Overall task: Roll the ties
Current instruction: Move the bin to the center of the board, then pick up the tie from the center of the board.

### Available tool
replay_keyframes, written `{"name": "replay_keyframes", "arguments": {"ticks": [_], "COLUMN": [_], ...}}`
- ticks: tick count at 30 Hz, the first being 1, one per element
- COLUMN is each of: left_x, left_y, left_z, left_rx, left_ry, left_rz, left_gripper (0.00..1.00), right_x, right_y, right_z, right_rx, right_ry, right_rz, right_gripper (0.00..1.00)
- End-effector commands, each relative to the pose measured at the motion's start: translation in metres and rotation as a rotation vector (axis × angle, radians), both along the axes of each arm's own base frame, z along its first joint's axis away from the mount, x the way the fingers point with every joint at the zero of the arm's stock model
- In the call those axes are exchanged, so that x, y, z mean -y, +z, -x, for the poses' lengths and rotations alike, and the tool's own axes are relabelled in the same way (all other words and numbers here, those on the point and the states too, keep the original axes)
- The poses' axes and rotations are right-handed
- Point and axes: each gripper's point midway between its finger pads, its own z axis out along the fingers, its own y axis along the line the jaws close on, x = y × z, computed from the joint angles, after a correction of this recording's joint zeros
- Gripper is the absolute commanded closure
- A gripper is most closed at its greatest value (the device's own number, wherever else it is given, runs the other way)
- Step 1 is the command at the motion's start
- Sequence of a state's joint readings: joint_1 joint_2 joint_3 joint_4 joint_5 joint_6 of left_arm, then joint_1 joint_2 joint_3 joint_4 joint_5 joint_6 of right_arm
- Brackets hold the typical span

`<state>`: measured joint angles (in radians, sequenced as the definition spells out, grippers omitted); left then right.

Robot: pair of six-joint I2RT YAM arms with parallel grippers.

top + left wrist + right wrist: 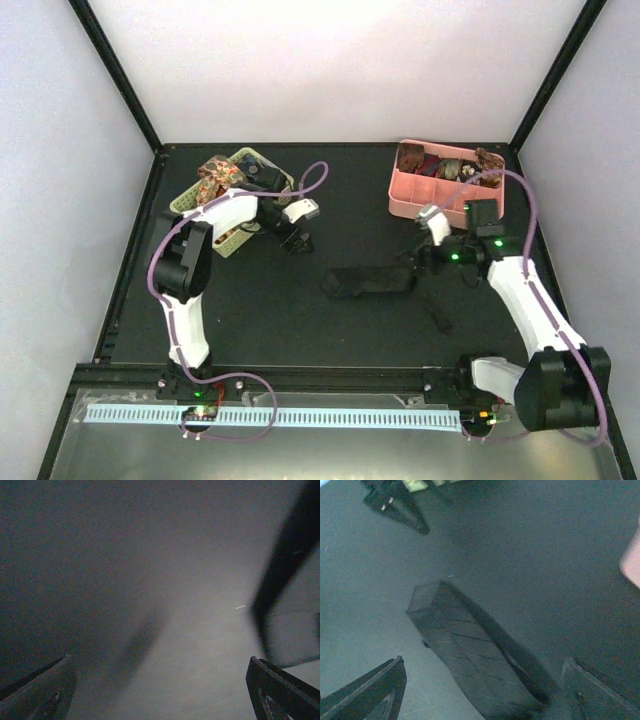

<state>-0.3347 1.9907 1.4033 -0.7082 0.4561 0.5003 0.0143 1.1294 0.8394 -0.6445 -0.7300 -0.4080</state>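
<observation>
A dark tie (368, 281) lies flat on the black table at the middle, its wide end to the left; its narrow tail (436, 318) trails to the lower right. In the right wrist view the tie (470, 655) runs between the fingers. My right gripper (418, 258) is open just right of the tie's near end, well above it. My left gripper (297, 243) is open and empty over bare table, left of the tie and apart from it. Patterned ties (218, 177) lie in a green basket (190, 203). Rolled ties (452, 168) sit in a pink tray (404, 198).
The green basket stands at the back left under my left arm. The pink compartment tray stands at the back right behind my right gripper. Purple cables (318, 176) loop over both arms. Black frame posts (120, 80) rise at the table's back corners.
</observation>
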Motion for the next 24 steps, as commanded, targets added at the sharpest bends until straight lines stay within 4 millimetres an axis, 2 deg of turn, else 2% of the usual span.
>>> {"name": "replay_keyframes", "arguments": {"ticks": [1,3,6,10,13,16,20,24], "left_x": [0.031,0.027,0.011,-0.017,-0.034,-0.045,-0.051,-0.055], "left_y": [0.059,0.070,0.083,0.098,0.103,0.105,0.106,0.107], "left_z": [0.016,0.014,0.010,0.005,0.005,0.010,0.013,0.013], "left_rx": [0.015,0.011,-0.003,0.011,0.025,0.014,0.016,0.039], "left_ry": [-0.029,0.008,0.081,0.171,0.207,0.230,0.245,0.250], "left_rz": [0.221,0.262,0.320,0.379,0.395,0.421,0.439,0.423], "left_gripper": [0.04,0.05,0.05,0.04,0.03,0.03,0.03,0.03], "right_x": [-0.038,-0.065,-0.109,-0.152,-0.169,-0.179,-0.189,-0.194], "right_y": [-0.009,-0.016,-0.031,-0.064,-0.089,-0.111,-0.127,-0.136], "right_z": [0.001,0.005,0.020,0.036,0.041,0.044,0.039,0.025], "right_rx": [0.096,0.123,0.162,0.170,0.163,0.173,0.235,0.251], "right_ry": [0.181,0.274,0.429,0.567,0.625,0.662,0.667,0.627], "right_rz": [0.214,0.275,0.353,0.459,0.532,0.614,0.721,0.781], "right_gripper": [0.13,0.14,0.15,0.17,0.19,0.20,0.19,0.20]}}
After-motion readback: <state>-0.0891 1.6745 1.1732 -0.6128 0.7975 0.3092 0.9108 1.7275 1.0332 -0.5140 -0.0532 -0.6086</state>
